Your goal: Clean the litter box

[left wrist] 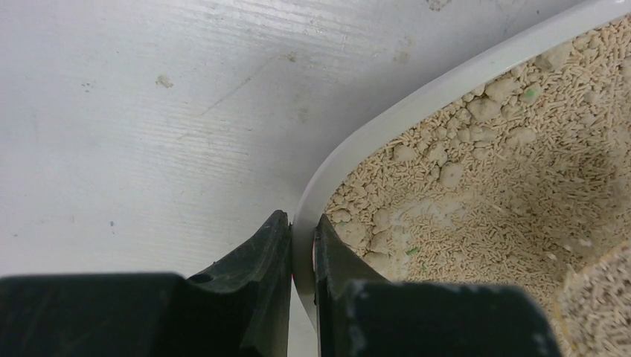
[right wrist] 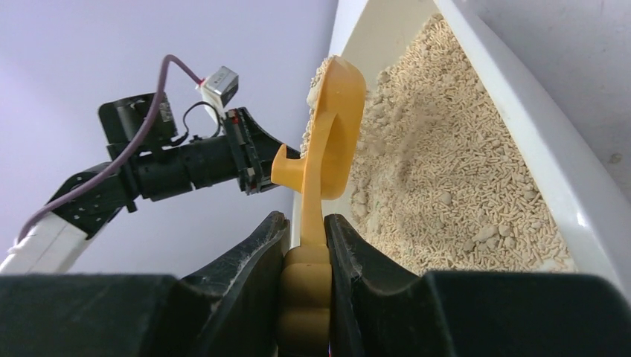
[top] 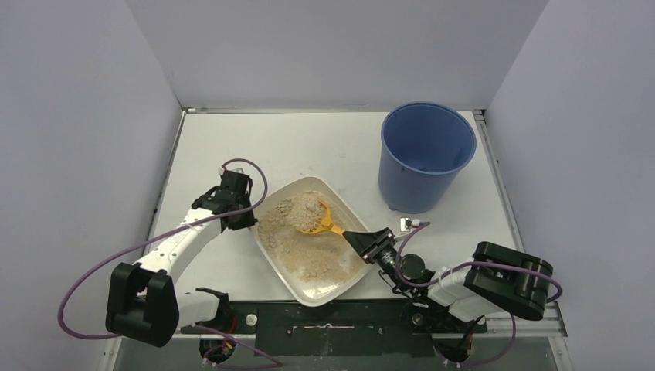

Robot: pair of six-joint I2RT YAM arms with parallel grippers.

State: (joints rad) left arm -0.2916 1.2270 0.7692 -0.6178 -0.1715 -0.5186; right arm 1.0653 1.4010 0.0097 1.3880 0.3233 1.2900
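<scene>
Nearest you, the right pincer (right wrist: 305,223) is clamped on the handle of the orange scoop (right wrist: 336,126), whose head is held up above the tray, loaded with litter. The left pincer (left wrist: 301,223) is pinched narrow on the rim of the litter box (left wrist: 446,80), at its left corner. The box lies by the near edge of the tabletop (top: 232,147), about midway along it. Judge it as thin, smooth plastic: stiff enough at the rim (the only sensible hold), but weighted with loose granules that will slide if you tip it. The blue bucket (top: 426,154) stands toward the far right corner, well apart.
</scene>
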